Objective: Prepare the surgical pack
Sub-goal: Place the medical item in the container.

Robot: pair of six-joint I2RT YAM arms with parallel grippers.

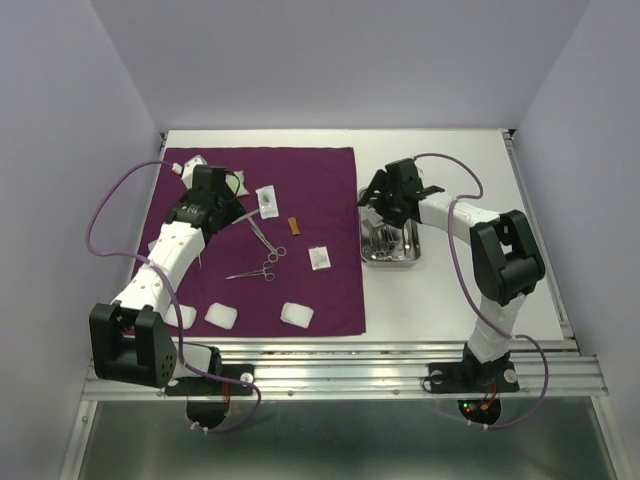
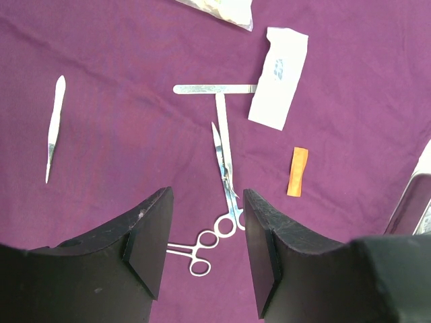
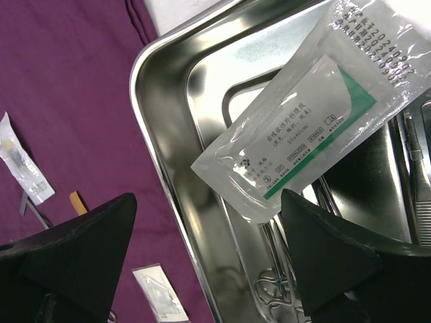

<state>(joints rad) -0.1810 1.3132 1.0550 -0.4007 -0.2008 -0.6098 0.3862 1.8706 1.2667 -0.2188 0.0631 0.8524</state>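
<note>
The purple drape (image 1: 320, 180) lies flat on the left half of the table. On it are steel scissors (image 2: 225, 168), ring-handled forceps (image 2: 199, 256), a white packet (image 2: 278, 77) and an orange strip (image 2: 297, 171). My left gripper (image 2: 205, 215) hovers open above the scissors' rings, with nothing between its fingers. The steel tray (image 3: 145, 74) stands just right of the drape. It holds a clear suture packet (image 3: 303, 121) and steel instruments (image 3: 283, 296). My right gripper (image 3: 209, 202) hangs wide open over the tray, and the packet lies free of its fingers.
Three white gauze pads (image 1: 220, 316) sit along the drape's near edge. A slim steel blade (image 2: 54, 128) and a flat steel bar (image 2: 212, 88) lie on the cloth. Another small packet (image 3: 158, 289) rests beside the tray. White walls enclose the table.
</note>
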